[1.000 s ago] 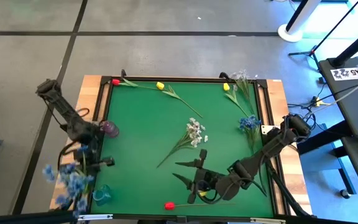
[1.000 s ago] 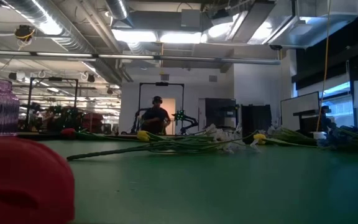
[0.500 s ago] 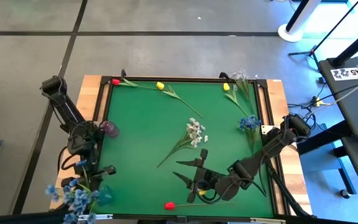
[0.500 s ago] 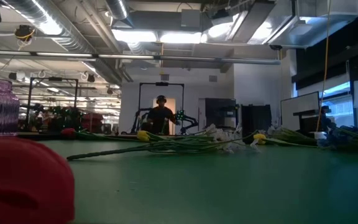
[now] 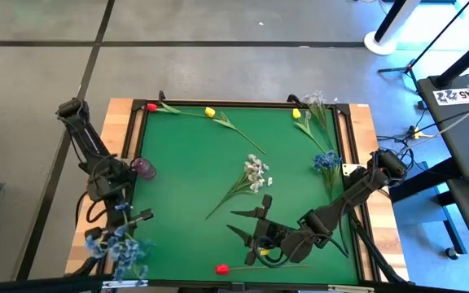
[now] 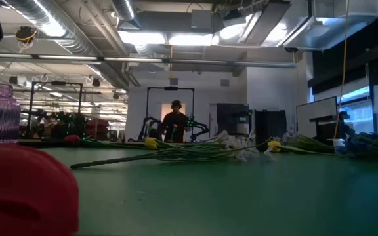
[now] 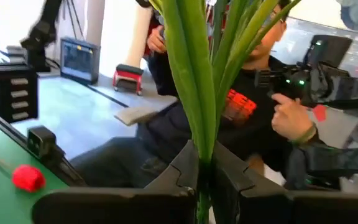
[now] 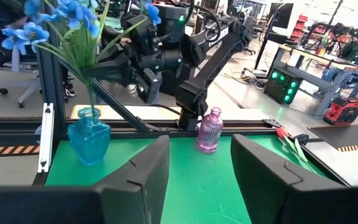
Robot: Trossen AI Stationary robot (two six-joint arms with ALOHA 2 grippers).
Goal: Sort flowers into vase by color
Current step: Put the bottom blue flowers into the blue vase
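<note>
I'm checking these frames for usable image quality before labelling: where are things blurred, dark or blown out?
Low view: a red tulip head fills the near corner as an unfocused blob, and the green mat is dim under bright ceiling lights. Left wrist view: the green stems in the left gripper are soft, and the window area behind is blown out.

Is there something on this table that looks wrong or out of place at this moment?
Nothing is damaged or spilled. One oddity: a red tulip lies so close to the low camera that its bloom blocks that view's corner. The left gripper is shut on blue flowers, whose stems enter the blue vase.
</note>
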